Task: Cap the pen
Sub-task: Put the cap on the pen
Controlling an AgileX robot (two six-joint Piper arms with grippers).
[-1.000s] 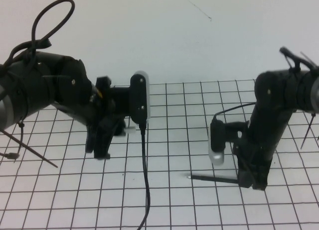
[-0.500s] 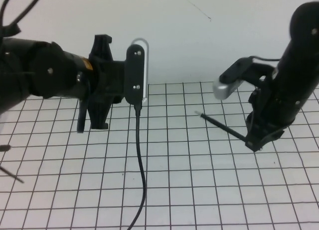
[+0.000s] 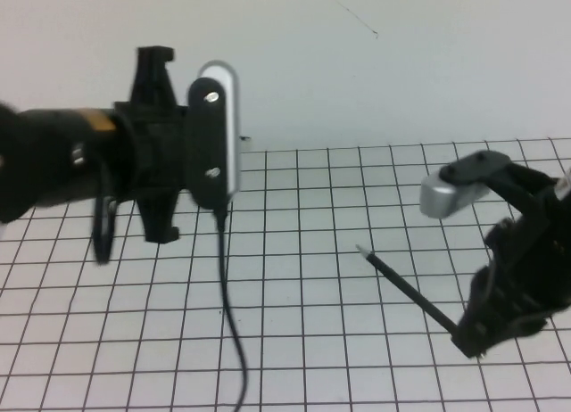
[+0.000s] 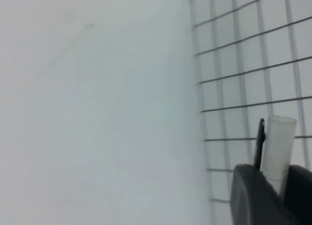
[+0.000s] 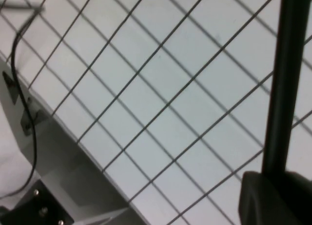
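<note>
Right gripper [image 3: 477, 341] at right above gridded tabletop [image 3: 303, 358], jaws clamped on black pen [image 3: 406, 285] angled up-left, left gripper [image 4: 270, 186] raised at left, jaws pinching whitish cap [image 4: 278, 144]

Bright, flat, even light everywhere, hardly any shadows. Left arm [image 3: 80, 167] is smeared with motion blur, and both wrist views look pretty soft and washed out.

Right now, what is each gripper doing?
Left gripper: raised over the table's left, shut on a translucent white pen cap.
Right gripper: at the right, shut on the black pen.
</note>
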